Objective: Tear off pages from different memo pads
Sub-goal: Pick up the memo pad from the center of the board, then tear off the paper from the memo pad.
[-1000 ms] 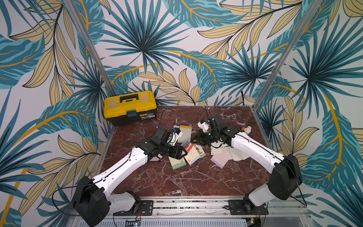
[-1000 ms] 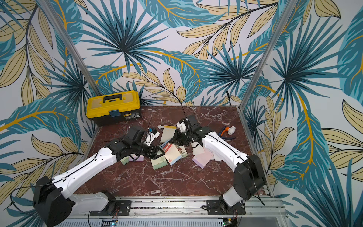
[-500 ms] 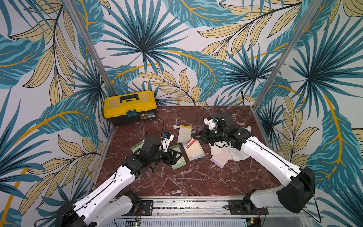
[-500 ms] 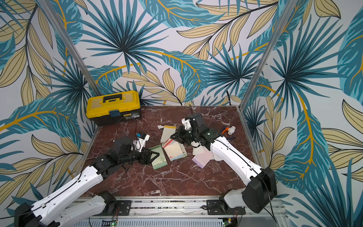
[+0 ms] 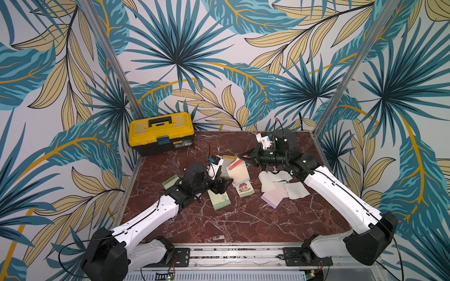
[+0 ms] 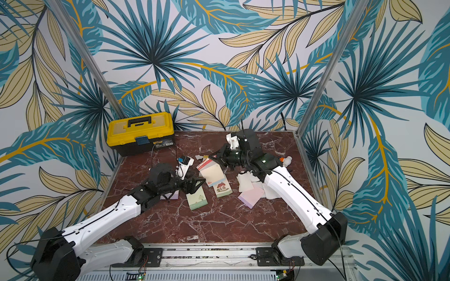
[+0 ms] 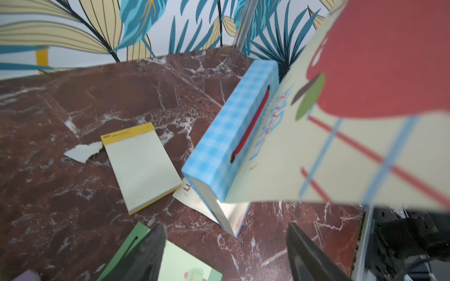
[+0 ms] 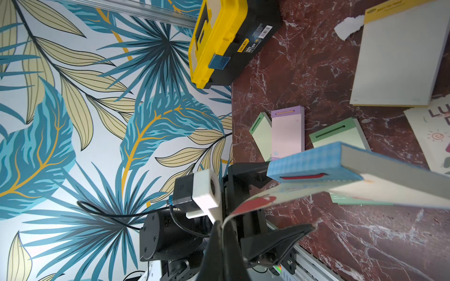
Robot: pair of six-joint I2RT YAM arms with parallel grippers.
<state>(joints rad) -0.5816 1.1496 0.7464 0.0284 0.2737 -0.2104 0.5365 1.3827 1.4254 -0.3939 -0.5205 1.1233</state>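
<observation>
Yellow toolbox (image 5: pixel 160 132) sits back left. We see the left gripper (image 5: pixel 225 186) with its fingers wide apart, gripping nothing, just above a green pad (image 5: pixel 220 200). Next comes the apple pad (image 5: pixel 237 171), tilted with its blue spine raised, hanging from its apple page (image 7: pixel 365 73). Its low corner is over the house page (image 5: pixel 244 188); we cannot tell whether they touch. The right gripper (image 5: pixel 244 156) has its fingers pinched together on the apple page edge. White pages (image 5: pixel 295 191) lie loose under the right arm.
</observation>
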